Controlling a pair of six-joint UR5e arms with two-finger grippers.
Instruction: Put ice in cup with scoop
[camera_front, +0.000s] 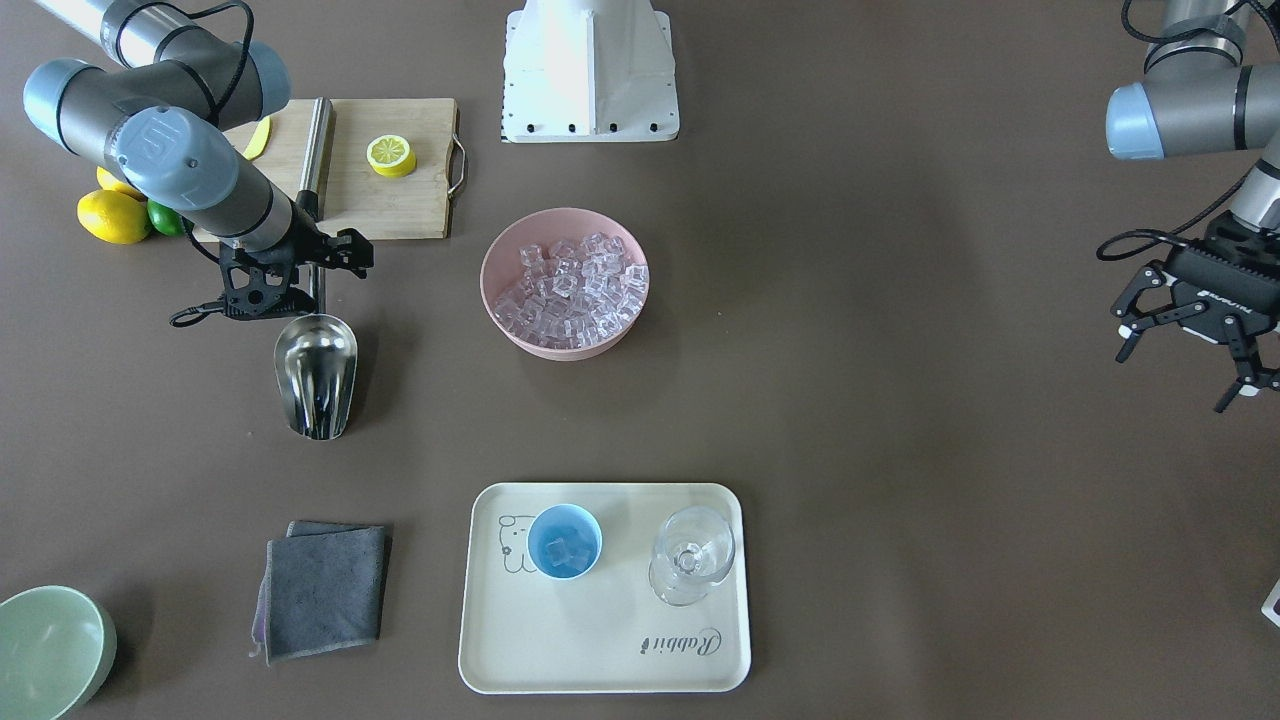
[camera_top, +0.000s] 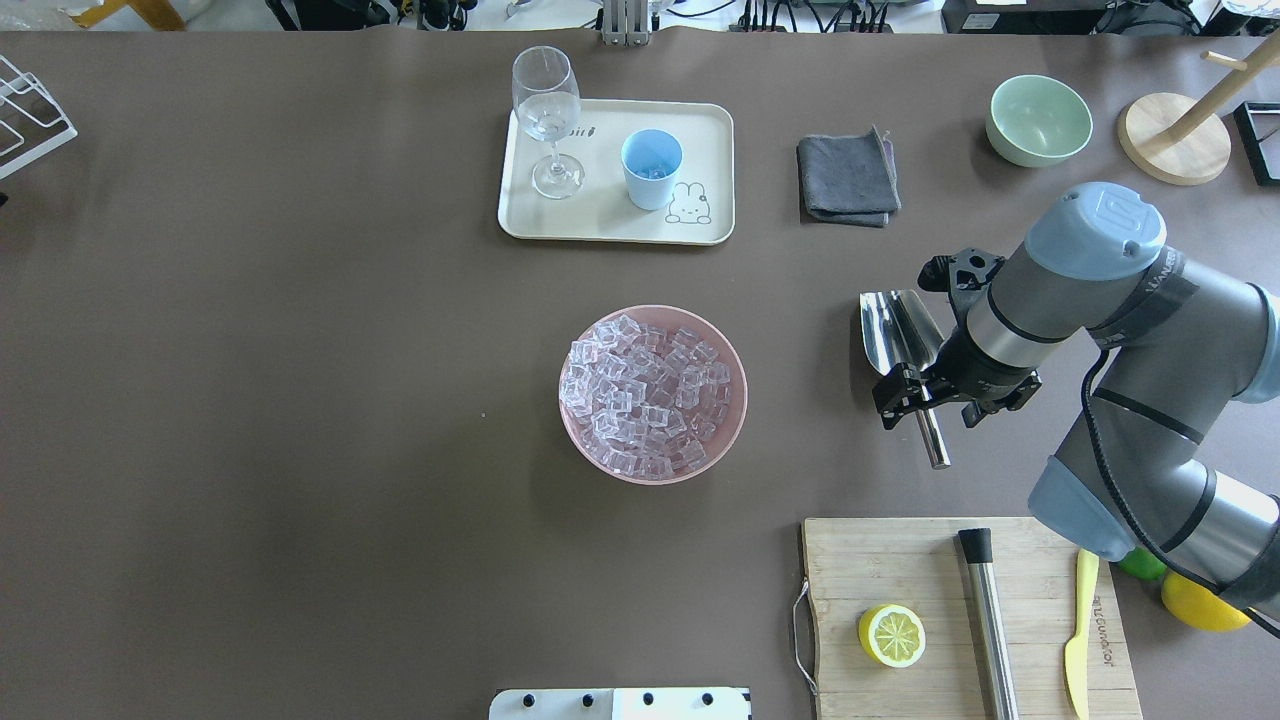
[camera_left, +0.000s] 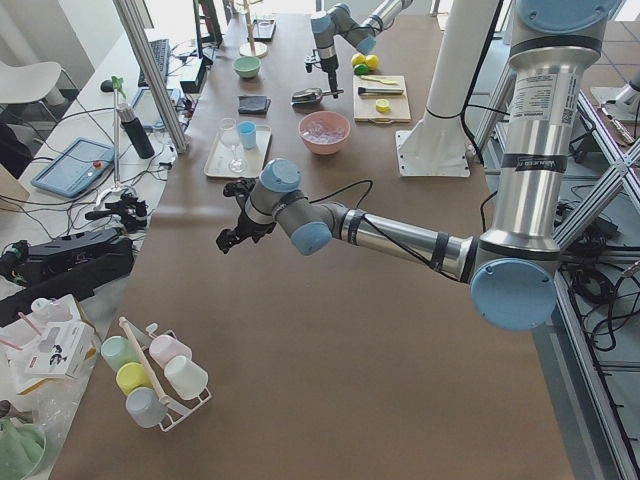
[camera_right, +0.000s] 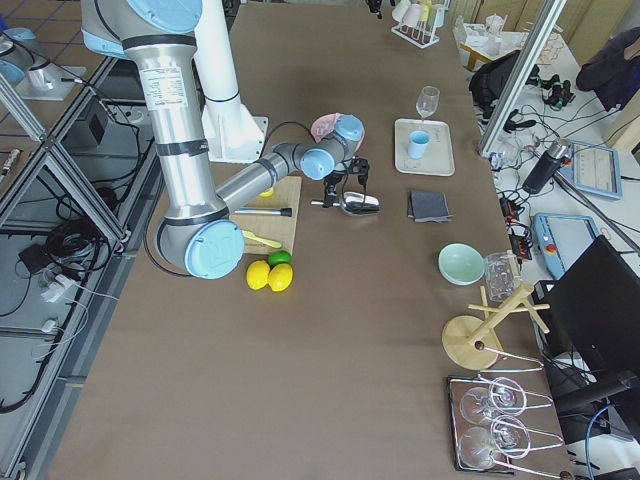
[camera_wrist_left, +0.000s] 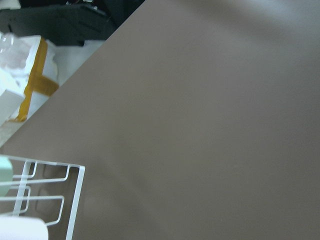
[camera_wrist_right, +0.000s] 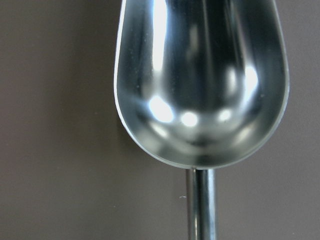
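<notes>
- Two grippers show. The right gripper (camera_top: 928, 395) sits low over the scoop's handle, its jaws apart, one on each side of the thin rod and not pinching it, as far as I can see.
- The scoop (camera_front: 316, 375) lies on the table (camera_front: 900, 350) open side up. Its shiny bowl is empty and its handle points toward the board (camera_front: 400, 200).
- The left gripper (camera_front: 1180, 365) is well off at the other end of the table, fingers spread wide, holding nothing.
- Most of the ice (camera_front: 570, 285) is heaped in the pink bowl (camera_front: 500, 250) mid-table, well apart from the scoop.
- The cup (camera_front: 565, 520) stands on the tray (camera_front: 600, 680) just beside the glass (camera_front: 693, 555), with a few cubes inside it.
- A grey cloth (camera_front: 325, 590) lies near the tray, on the scoop's side.
</notes>
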